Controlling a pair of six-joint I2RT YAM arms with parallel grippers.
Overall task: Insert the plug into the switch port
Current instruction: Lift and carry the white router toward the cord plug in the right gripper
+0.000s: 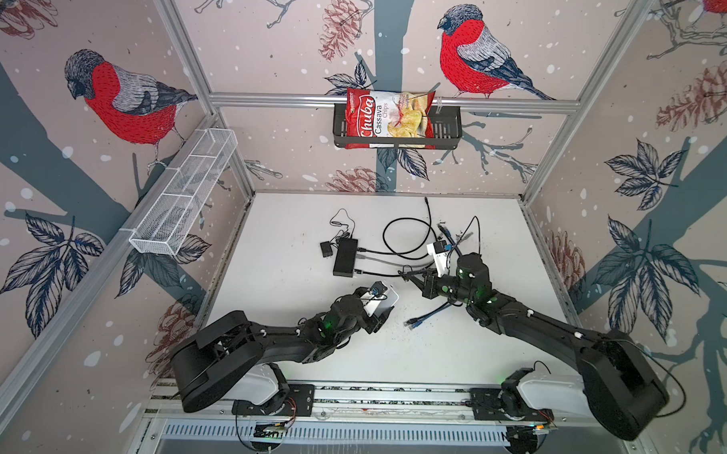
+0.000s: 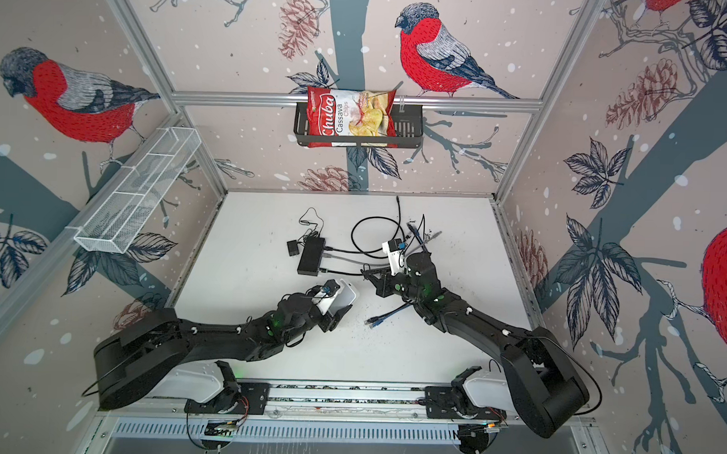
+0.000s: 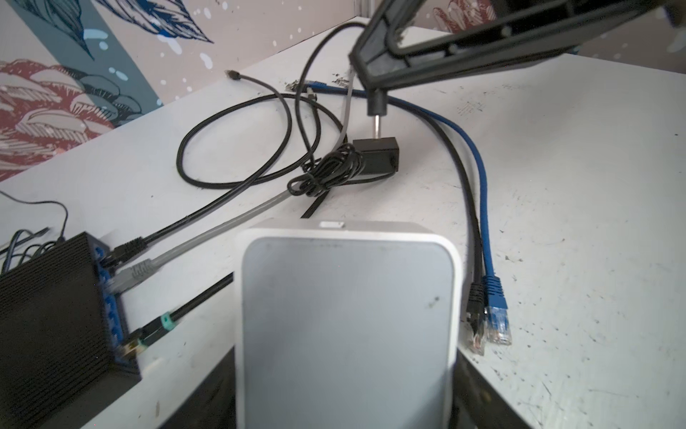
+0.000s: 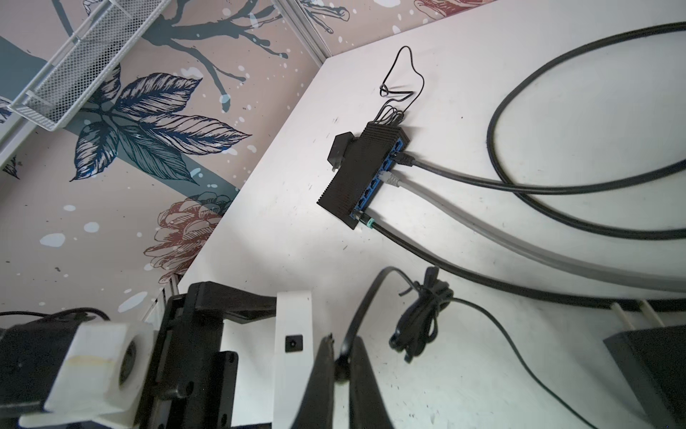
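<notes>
My left gripper (image 1: 374, 313) (image 3: 345, 390) is shut on a white switch box (image 1: 382, 300) (image 2: 342, 296) (image 3: 345, 315), held tilted above the table's middle. A small port sits on the box's edge (image 3: 331, 224) (image 4: 293, 342). My right gripper (image 1: 406, 275) (image 2: 367, 274) (image 4: 341, 353) is shut on a black barrel plug (image 3: 376, 106) (image 4: 342, 367), just right of the box. The plug's metal pin points down toward the table. Plug and port are apart. The plug's thin cord runs to a coiled bundle (image 3: 326, 174) and a black adapter (image 3: 378, 156) on the table.
A black network box with blue ports (image 1: 345, 256) (image 4: 365, 172) lies behind, with three cables plugged in and a small adapter (image 1: 325, 248) beside it. Loose blue and black cable ends (image 1: 416, 321) (image 3: 490, 315) lie under the right arm. Wall baskets (image 1: 396, 125) (image 1: 184, 192) hang behind and left.
</notes>
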